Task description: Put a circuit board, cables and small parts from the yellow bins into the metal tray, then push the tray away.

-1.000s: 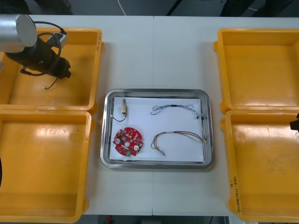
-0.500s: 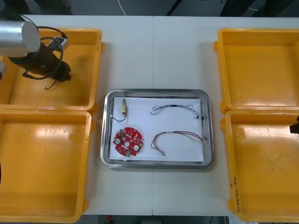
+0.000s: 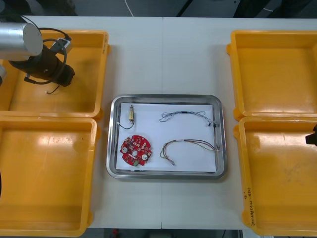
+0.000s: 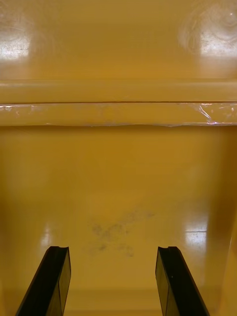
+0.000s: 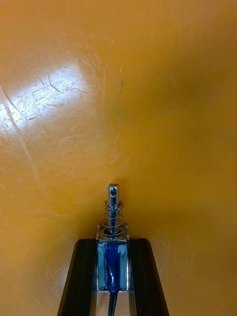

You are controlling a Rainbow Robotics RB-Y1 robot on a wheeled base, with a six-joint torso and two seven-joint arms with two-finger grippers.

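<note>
Small metal part (image 5: pixel 112 259), blue-bodied with a spring and a pin at its tip, sits clamped between the black fingers (image 5: pixel 81 276) of the left gripper (image 5: pixel 112 243), its pin end poking out past the fingertips. The left gripper (image 3: pixel 63 77) hangs over the floor of the far-left yellow bin (image 3: pixel 79 101), with a thin wire (image 3: pixel 53 90) trailing just beside it. The silver left arm (image 3: pixel 17 39) reaches in from the table's left edge.

On the other side, the right gripper (image 4: pixel 113 252) hovers low over the scuffed floor of the near-right yellow bin (image 4: pixel 118 173). Its two fingers (image 4: pixel 52 281) are spread wide with nothing between them. From above, the right gripper (image 3: pixel 313 138) is a dark shape at the table's right edge, above that near-right yellow bin (image 3: pixel 277 173).

Between the bins, the metal tray (image 3: pixel 163 97), white inside, lies at the middle of the table. It holds a round red circuit board (image 3: pixel 135 150) in its near-left corner and a second small metal part (image 3: pixel 131 114) on a black cable beyond the board. A twisted blue and white cable (image 3: pixel 185 116) lies along the tray's far side, and a red and yellow cable (image 3: pixel 188 145) lies nearer, to the right of the board. The near-left yellow bin (image 3: pixel 44 173) and the far-right yellow bin (image 3: pixel 272 69) flank the tray.
</note>
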